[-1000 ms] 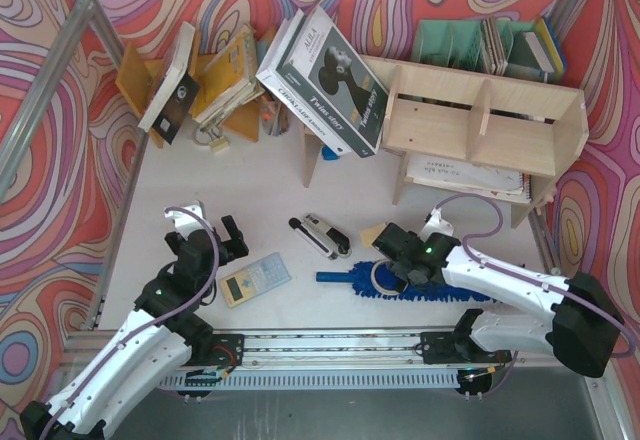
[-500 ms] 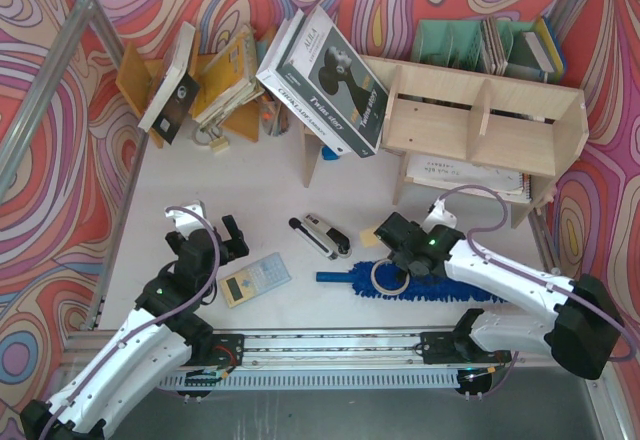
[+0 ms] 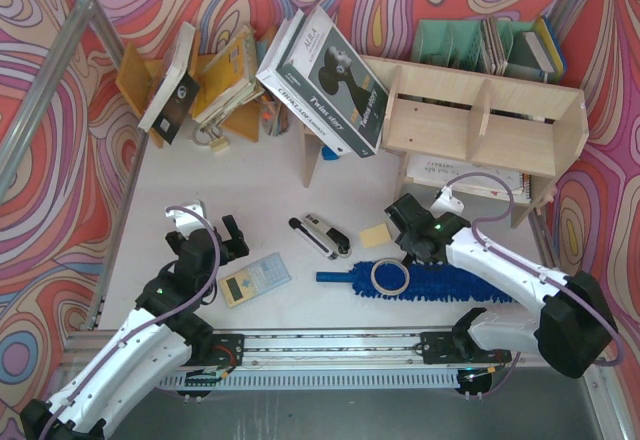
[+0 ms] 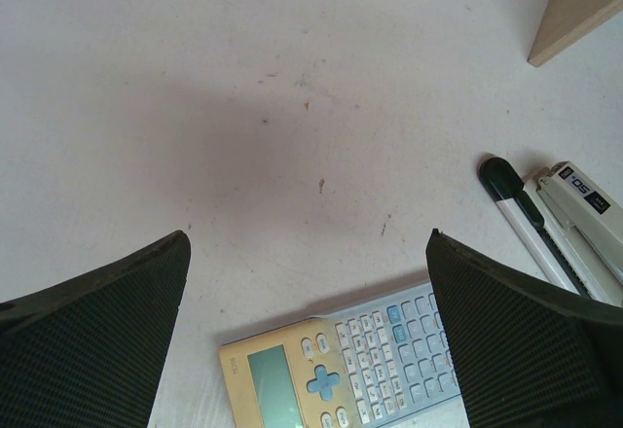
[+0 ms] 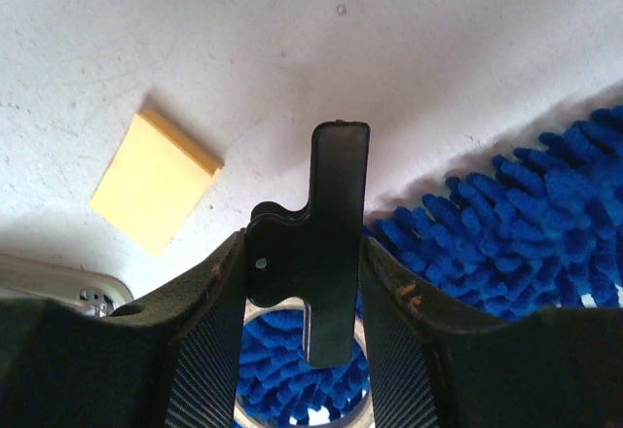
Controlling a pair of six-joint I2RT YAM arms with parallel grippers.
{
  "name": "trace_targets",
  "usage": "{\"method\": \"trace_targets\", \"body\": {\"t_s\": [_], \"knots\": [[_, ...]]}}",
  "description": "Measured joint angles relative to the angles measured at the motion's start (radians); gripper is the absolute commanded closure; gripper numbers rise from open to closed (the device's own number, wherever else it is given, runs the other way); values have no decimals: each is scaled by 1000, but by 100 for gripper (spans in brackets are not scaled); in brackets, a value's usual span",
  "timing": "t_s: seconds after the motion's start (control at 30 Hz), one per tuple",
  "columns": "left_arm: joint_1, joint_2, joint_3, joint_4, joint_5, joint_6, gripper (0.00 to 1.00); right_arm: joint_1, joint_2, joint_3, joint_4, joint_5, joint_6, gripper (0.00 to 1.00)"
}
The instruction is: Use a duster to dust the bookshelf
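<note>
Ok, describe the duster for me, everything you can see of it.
The duster is a long bright-blue brush of fluffy chenille strands with a short darker blue plastic handle pointing left in the overhead view. It lies flat on the white table near the front edge. A roll of tape rests on the fluff close to the handle. The right claw, pinching a black clip, does not grip it.

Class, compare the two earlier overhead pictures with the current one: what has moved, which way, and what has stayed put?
The right pincer drew back from over the duster and tape ring toward the bookshelf, uncovering the yellow sticky note. It stays shut on a black clip. The left pincer stays open, and the calculator and duster have not moved.
</note>
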Motion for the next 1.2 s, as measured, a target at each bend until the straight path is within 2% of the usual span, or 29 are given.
{"method": "trace_targets", "body": {"t_s": [0.6, 0.77, 0.83, 0.93, 1.2], "knots": [[0, 0, 0, 0, 0, 0, 2, -125, 111, -7, 211, -8, -142, 56], [0, 0, 0, 0, 0, 0, 2, -134, 125, -13, 229, -12, -156, 43], [0, 0, 0, 0, 0, 0, 2, -136, 125, -14, 235, -16, -163, 32], [0, 2, 0, 0, 0, 0, 2, -137, 125, -14, 241, -18, -175, 24], [0, 8, 0, 1, 0, 0, 2, -137, 95, -14, 240, -36, -216, 24]]}}
